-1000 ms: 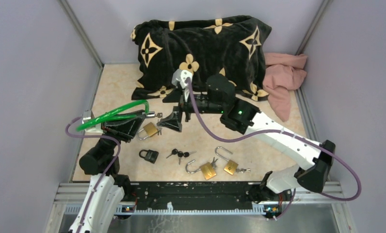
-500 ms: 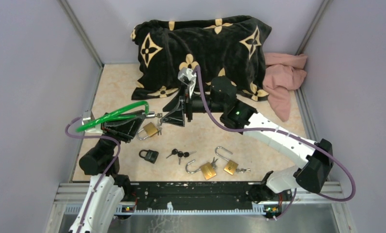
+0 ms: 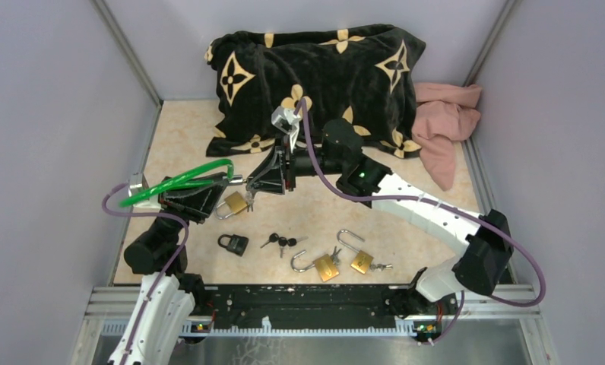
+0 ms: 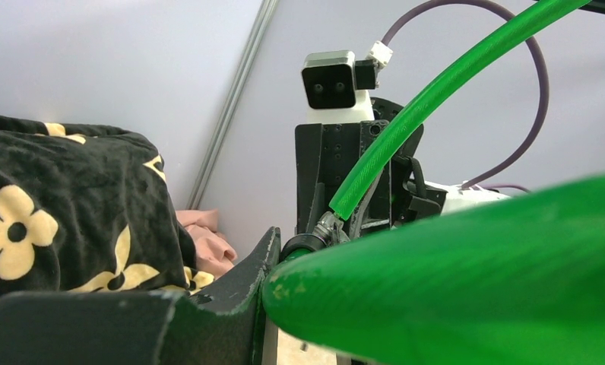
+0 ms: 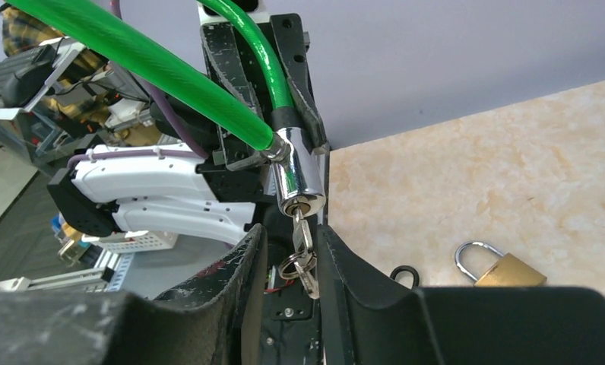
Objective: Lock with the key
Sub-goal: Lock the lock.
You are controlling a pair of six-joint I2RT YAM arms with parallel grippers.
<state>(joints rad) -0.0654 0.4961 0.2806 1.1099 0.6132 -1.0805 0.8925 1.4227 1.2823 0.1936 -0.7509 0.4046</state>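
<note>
Over the table [image 3: 185,144], grips the green cable lock [image 3: 179,179] in the left end effector [image 3: 225,182]; has just narrowed the right end effector [image 5: 290,232] to a slit around the key [image 5: 301,232] in that lock's end, pinch unconfirmed, readying the turn.

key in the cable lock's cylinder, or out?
In: the key hangs from the keyhole of the cable lock, between the right gripper fingers.

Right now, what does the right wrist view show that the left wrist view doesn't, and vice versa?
Only the right wrist view: the key hanging in the chrome lock barrel, the right gripper flanking it, and a brass padlock. Only the left wrist view: the black floral blanket and pink cloth. Both: the green cable, held by the left gripper.
</note>
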